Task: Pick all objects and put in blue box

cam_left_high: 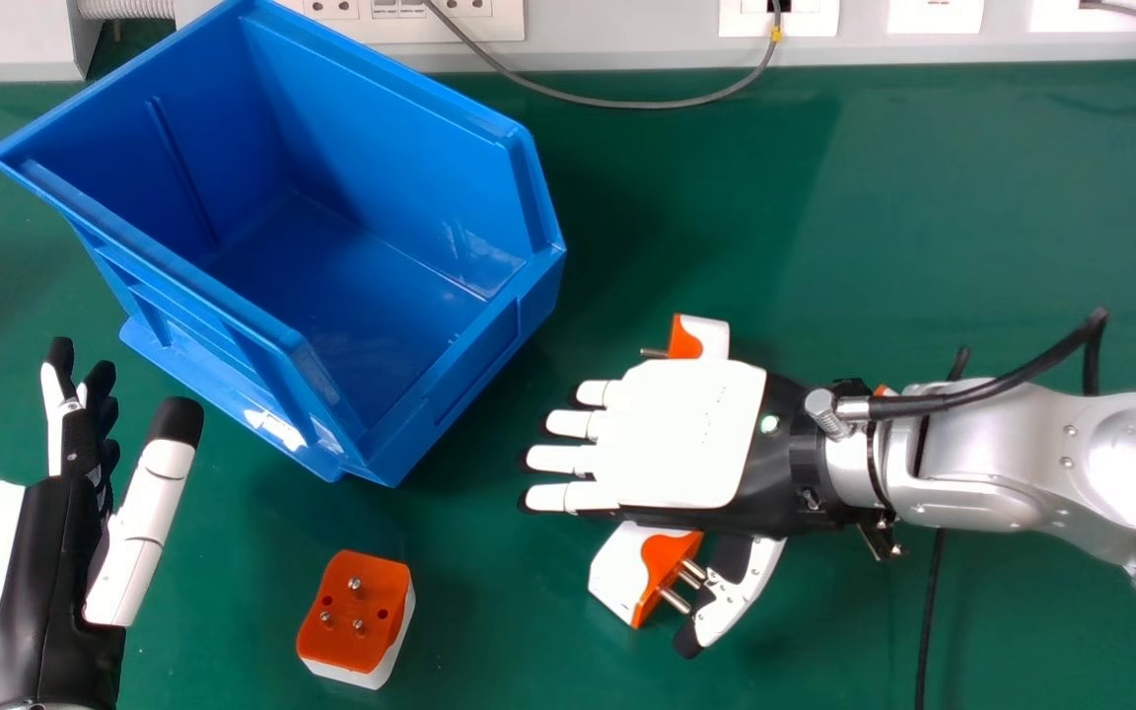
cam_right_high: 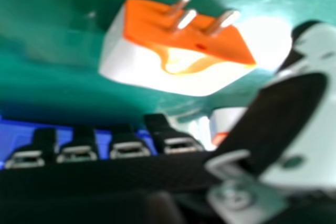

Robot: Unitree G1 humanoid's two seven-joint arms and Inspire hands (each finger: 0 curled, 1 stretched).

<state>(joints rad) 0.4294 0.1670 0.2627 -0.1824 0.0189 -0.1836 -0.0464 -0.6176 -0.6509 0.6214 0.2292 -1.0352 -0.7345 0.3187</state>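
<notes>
Adapter (cam_left_high: 356, 611) near left, orange face up, on table (cam_left_high: 1022, 217), just nearer than blue box (cam_left_high: 321, 286), far left. Second adapter (cam_left_high: 617, 572) partly hidden under near edge of right hand (cam_left_high: 676, 434), pins toward thumb. Third adapter (cam_left_high: 711, 338) poking out past far edge of same hand. Right fingers out straight to the left, palm down, gap to thumb wide. Left hand (cam_left_high: 45, 582) near left, fingers loose, wide of thumb.

Head view: back of right hand, covering middle of scene. Right hand view: underside angle, three-pin adapter (cam_right_high: 184, 45) in full, plus white-and-orange piece (cam_right_high: 226, 119) partly behind thumb. Cannot tell which is which across views.
</notes>
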